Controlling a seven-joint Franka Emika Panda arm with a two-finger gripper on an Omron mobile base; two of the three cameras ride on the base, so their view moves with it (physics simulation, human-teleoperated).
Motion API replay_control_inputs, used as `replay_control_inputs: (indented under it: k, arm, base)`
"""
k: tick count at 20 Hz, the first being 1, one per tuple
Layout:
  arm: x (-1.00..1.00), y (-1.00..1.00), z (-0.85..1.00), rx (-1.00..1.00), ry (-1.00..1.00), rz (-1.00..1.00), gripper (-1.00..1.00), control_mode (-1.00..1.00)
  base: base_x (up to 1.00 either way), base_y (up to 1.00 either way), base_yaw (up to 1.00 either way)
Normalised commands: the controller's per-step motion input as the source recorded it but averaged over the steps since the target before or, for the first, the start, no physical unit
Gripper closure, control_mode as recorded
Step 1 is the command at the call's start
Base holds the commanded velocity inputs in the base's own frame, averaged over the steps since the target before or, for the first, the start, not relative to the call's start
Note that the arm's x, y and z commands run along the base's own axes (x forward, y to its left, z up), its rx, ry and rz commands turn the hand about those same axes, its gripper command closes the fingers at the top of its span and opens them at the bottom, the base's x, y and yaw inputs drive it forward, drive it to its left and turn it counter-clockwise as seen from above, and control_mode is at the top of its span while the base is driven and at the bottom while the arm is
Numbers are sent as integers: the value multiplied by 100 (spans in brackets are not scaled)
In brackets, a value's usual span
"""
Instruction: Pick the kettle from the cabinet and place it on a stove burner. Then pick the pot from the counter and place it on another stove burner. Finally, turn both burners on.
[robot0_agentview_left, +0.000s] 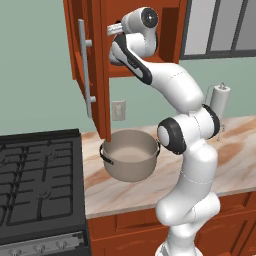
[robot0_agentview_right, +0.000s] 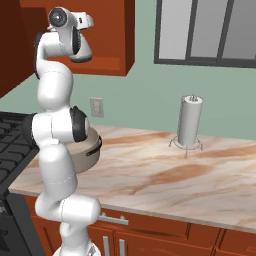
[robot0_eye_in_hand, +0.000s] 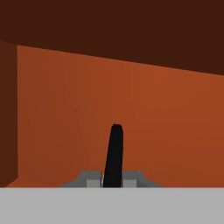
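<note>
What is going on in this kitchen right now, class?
The white arm is stretched up into the open cabinet, whose door hangs wide. In the hand view a thin black arched strip stands right at the pincer; it looks like the kettle's handle, though the kettle's body is hidden and whether the pincer grips it cannot be told. The pot sits on the counter, and the stove burners are bare. A paper towel roll stands further along.

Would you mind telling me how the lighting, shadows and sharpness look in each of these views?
Left base view: flat, even light; the pot and counter show soft shading and no glare. Right base view: equally even, with no visible shadow under the paper towel holder. Hand view: the cabinet interior is dim, darkest at the top, and slightly soft.
</note>
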Motion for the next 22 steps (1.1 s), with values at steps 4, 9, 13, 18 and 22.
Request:
replay_control_inputs:
  k: [4,9,13,18,22]
  arm:
    - [0,0,0,0,0,0,100,-100]
    - [-13,-8,-2,0,-2,0,100,-100]
    - [-32,-5,-1,2,-3,0,100,-100]
    - [-56,0,-5,5,-5,-3,100,-100]
    - [-73,0,-9,7,-5,-3,100,-100]
  base:
    - [0,0,0]
    - [0,0,0]
    - [0,0,0]
    - [0,0,0]
    - [0,0,0]
